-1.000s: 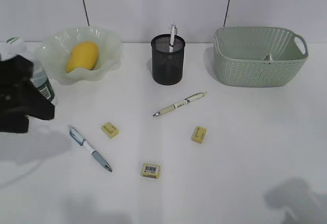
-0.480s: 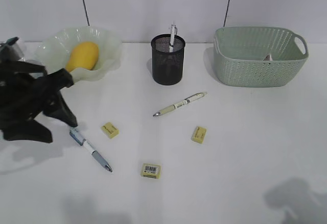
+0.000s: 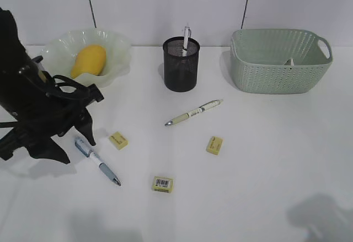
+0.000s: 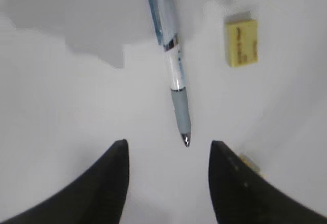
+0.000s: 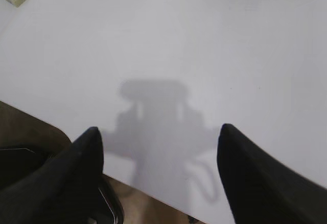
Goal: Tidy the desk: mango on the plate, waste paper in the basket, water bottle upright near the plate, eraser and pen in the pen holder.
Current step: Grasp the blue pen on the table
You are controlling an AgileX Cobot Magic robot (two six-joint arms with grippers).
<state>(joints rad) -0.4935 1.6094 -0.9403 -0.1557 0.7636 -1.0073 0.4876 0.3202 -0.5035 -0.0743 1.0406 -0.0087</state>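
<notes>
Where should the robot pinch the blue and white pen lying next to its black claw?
Probably the white middle of the blue and white pen, coming straight down from above. It lies flat on the white desk, long and thin, so the open left gripper should close across its width.

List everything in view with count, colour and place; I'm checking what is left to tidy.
plate: 1, pale green, back left
mango: 1, yellow-orange, on the plate
pen holder: 1, black mesh, back centre, one pen standing in it
basket: 1, sage green, back right
loose pens: 2, white one mid-desk, blue-grey one front left
erasers: 3, yellow, on the desk at
left hand: 1, black, open above the blue-grey pen
right hand: 1, black, open, empty
</notes>
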